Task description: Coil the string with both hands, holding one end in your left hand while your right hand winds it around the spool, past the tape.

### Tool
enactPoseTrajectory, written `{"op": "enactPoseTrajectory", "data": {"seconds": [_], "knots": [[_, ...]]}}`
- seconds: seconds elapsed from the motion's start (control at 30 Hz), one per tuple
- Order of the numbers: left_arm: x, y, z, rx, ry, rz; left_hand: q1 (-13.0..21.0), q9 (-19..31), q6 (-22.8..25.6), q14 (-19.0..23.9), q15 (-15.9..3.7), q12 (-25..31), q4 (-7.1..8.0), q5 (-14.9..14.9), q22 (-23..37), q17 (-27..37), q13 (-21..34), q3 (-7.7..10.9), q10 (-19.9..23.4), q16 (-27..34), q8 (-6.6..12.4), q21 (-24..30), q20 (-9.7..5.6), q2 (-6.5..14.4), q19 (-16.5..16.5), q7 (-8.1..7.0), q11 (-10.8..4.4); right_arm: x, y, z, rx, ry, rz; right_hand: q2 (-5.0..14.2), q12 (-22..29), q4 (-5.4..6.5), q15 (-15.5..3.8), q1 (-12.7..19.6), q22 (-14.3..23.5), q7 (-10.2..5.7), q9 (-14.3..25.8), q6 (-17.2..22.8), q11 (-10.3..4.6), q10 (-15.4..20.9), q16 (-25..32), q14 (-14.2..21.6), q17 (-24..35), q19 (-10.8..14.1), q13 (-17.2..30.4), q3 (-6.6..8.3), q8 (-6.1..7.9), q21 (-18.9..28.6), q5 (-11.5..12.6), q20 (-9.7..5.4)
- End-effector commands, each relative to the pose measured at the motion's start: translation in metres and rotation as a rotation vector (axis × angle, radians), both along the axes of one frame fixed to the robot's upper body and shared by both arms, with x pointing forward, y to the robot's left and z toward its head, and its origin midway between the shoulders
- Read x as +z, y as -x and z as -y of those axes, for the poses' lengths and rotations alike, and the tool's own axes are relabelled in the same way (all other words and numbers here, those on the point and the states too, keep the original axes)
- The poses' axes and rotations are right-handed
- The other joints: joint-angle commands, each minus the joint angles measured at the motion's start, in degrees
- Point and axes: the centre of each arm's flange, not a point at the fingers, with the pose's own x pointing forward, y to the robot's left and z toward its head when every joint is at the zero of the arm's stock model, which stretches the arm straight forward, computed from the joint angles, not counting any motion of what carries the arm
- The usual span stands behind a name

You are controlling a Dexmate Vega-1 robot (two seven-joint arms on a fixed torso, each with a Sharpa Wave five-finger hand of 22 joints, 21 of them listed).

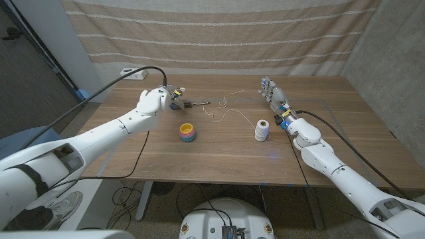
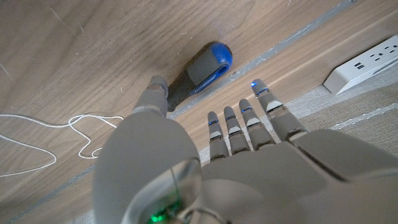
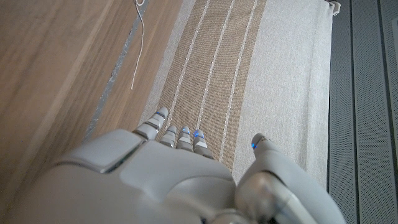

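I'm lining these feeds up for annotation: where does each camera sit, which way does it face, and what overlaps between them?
Head view: fixed on the robot's head, facing down over the table; both arms enter from the bottom corners, left hand and right hand raised beside the string, spool and tape.
Left wrist view: on the left wrist, facing along the left hand at a screwdriver.
Right wrist view: on the right wrist, facing along the right hand past the table edge to the curtain.
Shared: the string shows in all three; the screwdriver in head and left wrist views.
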Motion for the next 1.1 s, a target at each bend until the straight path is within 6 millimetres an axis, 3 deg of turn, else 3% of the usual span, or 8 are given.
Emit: {"op": "enactPoseTrajectory", "data": {"seconds": [0.03, 0.4, 0.6, 0.77, 0.87, 1.0, 1.07, 1.1], "knots": [[-0.016, -0.017, 0.0, -0.011, 0.005, -0.021, 1.3, 0.2, 0.3, 0.7, -2.26, 0.1, 0.02, 0.4, 0.0, 0.2, 0.4, -0.13, 0.2, 0.3, -0.3, 0.0, -0.03, 0.8, 0.6, 0.02, 0.58, -0.001, -0.002, 0.0, -0.005, 0.003, -0.009, 0.0, -0.1, -0.35, -0.03, 0.2, 0.1, 0.27, 0.3, 0.3, 0.21, 0.5, -0.2, 0.4, 0.3, 0.3, 0.3, 0.02, 0.06, 0.3, 0.4, 0.28], [-0.022, -0.023, 0.009, -0.039, 0.011, -0.047, 4.3, 0.2, -0.1, 1.2, -2.07, 0.1, 0.37, 0.7, 0.0, 0.7, 0.8, 0.41, 0.7, 0.6, -0.72, -0.2, -0.25, 4.9, 1.9, 0.86, 1.18, -0.004, -0.003, 0.003, -0.01, -0.011, -0.011, 0.0, -0.1, -0.4, -0.03, 0.1, 0.1, 0.23, 0.3, 0.4, 0.16, 0.5, -0.2, 0.5, 0.3, 0.4, 0.3, -0.01, -0.01, 0.3, 0.4, 0.25], [-0.027, -0.026, 0.01, -0.039, 0.006, -0.076, 7.0, 0.3, -0.6, 2.3, -2.72, 0.0, -0.41, 0.5, 0.0, 0.6, 1.1, 0.54, 0.6, 1.0, -1.01, 0.6, -1.76, 6.6, 5.0, 0.97, 0.92, -0.005, -0.004, 0.004, -0.01, -0.017, -0.012, 0.02, -0.1, -0.41, -0.04, 0.1, 0.1, 0.14, 0.3, 0.4, 0.19, 0.5, -0.2, 0.5, 0.3, 0.4, 0.3, -0.03, -0.04, 0.3, 0.4, 0.3], [-0.033, -0.029, 0.01, -0.031, -0.012, -0.125, 9.6, 0.3, -1.0, 5.0, -3.84, 0.3, -0.92, -0.1, 0.2, 1.0, 1.5, -0.07, 1.6, 2.2, -1.09, 1.8, -4.07, 7.4, 9.0, 1.13, 1.14, -0.005, -0.004, 0.006, -0.014, -0.024, -0.011, 0.04, -0.1, -0.41, -0.06, 0.1, 0.1, 0.08, 0.3, 0.4, 0.17, 0.6, -0.2, 0.6, 0.3, 0.4, 0.3, -0.04, -0.06, 0.3, 0.4, 0.25], [-0.036, -0.031, 0.008, -0.028, -0.024, -0.128, 12.6, 0.3, 0.0, 6.0, -4.0, 0.6, -1.37, -0.3, 0.4, 1.5, 1.9, 0.37, 2.4, 2.9, -0.65, 2.4, -5.4, 9.0, 10.6, 1.74, 1.15, -0.005, -0.004, 0.006, -0.014, -0.025, -0.013, 0.06, -0.1, -0.42, -0.04, 0.1, 0.1, 0.05, 0.3, 0.5, 0.12, 0.8, -0.2, 0.7, 0.3, 0.4, 0.3, -0.05, -0.06, 0.3, 0.4, 0.21], [-0.04, -0.031, 0.008, -0.021, -0.048, -0.076, 18.5, 0.5, 5.0, 12.0, -6.27, 2.7, -1.74, -1.4, 0.9, 3.0, 3.0, 0.81, 7.3, 6.1, 0.99, 5.0, -8.56, 11.0, 15.6, 1.59, 1.19, -0.005, -0.006, 0.005, -0.012, -0.026, -0.017, 0.08, -0.1, -0.42, -0.04, 0.0, 0.1, 0.09, 0.3, 0.5, 0.11, 0.8, -0.2, 0.7, 0.3, 0.5, 0.3, -0.05, -0.07, 0.3, 0.4, 0.22], [-0.042, -0.03, 0.008, -0.03, -0.066, -0.024, 23.7, 0.7, 10.6, 16.8, -7.64, 4.8, -2.09, -1.9, 1.5, 4.6, 4.1, 1.87, 11.6, 8.6, 2.59, 7.3, -10.22, 12.3, 18.6, 2.35, 0.73, -0.005, -0.006, 0.005, -0.013, -0.027, -0.017, 0.1, -0.1, -0.42, 0.0, 0.0, 0.1, 0.03, 0.3, 0.5, 0.12, 0.8, -0.2, 0.8, 0.3, 0.5, 0.3, -0.05, -0.09, 0.3, 0.4, 0.21], [-0.044, -0.03, 0.008, -0.035, -0.069, -0.001, 28.4, 0.9, 15.6, 20.8, -8.31, 6.3, -2.42, -1.7, 2.1, 5.9, 5.1, 3.06, 14.2, 10.3, 3.99, 9.5, -11.58, 12.5, 20.4, 3.35, 0.88, -0.005, -0.006, 0.005, -0.015, -0.027, -0.017, 0.1, -0.1, -0.41, -0.05, 0.0, 0.1, 0.02, 0.3, 0.5, 0.14, 0.8, -0.2, 0.8, 0.3, 0.5, 0.3, -0.06, -0.1, 0.3, 0.4, 0.2]]}}
